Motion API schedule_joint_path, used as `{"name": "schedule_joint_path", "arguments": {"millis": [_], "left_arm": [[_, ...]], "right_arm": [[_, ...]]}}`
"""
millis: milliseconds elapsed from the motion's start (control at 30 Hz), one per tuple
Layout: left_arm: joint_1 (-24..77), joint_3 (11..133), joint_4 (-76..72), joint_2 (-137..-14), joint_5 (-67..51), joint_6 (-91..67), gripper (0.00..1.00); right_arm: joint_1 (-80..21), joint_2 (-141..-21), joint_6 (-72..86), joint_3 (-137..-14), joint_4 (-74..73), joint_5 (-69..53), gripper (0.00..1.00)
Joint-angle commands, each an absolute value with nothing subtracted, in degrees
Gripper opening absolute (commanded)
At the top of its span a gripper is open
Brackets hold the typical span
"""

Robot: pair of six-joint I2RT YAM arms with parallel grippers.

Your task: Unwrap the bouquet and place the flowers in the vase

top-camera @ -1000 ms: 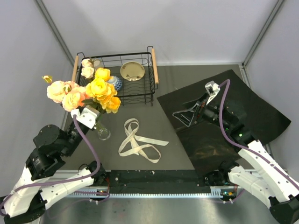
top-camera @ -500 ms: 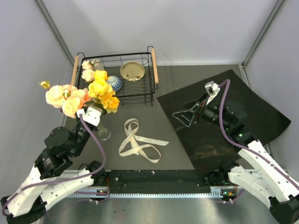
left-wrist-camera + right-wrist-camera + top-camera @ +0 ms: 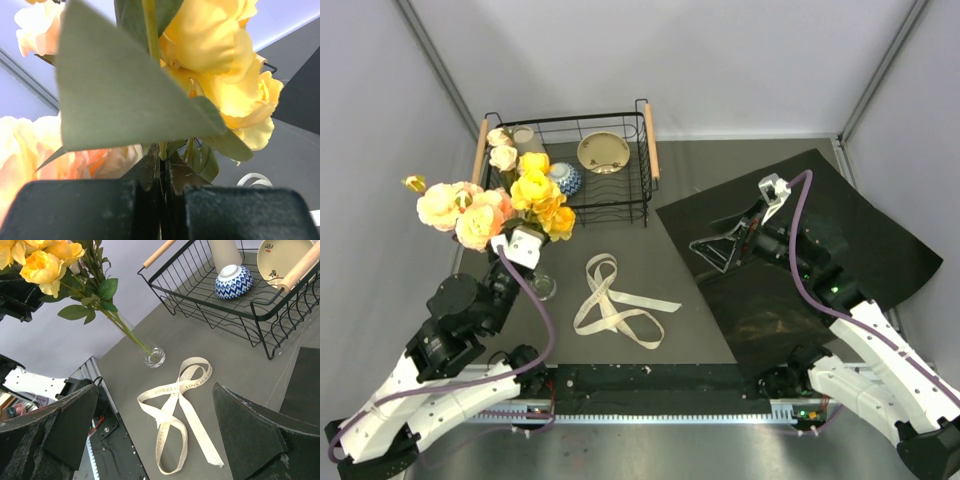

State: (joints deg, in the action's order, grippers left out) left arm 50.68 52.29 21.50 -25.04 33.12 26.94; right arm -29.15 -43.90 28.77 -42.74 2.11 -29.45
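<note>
Flowers (image 3: 535,192) in vase (image 3: 153,356), blooms hiding left jaws clenched on stems, right jaws spread

On the cream ribbon (image 3: 175,388) that lies on the worktop (image 3: 235,370) we can read small gold letters, "LOVE IS", printed more than once along the strip. The words after them are too small for us to read.

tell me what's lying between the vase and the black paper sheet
The cream ribbon lies loose between the vase and the black paper, touching neither; the top external view shows it.
</note>
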Motion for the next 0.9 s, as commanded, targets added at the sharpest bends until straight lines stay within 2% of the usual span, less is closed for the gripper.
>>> {"name": "schedule_joint_path", "arguments": {"millis": [0,533,867], "left_arm": [[50.62,50.36,15.91,-26.54,34.98,27.6,0.0],[46.94,45.44,14.07,-27.33,35.15,23.91,0.0],[41.05,44.03,11.78,-29.62,33.58,21.27,0.0]], "right_arm": [[-29.62,-42.89,28.83,-42.45,4.57,-29.71,0.99],[-29.62,-42.45,27.69,-41.66,4.66,-29.53,0.99],[-29.71,-42.36,27.69,-41.13,4.92,-29.36,0.99]]}}
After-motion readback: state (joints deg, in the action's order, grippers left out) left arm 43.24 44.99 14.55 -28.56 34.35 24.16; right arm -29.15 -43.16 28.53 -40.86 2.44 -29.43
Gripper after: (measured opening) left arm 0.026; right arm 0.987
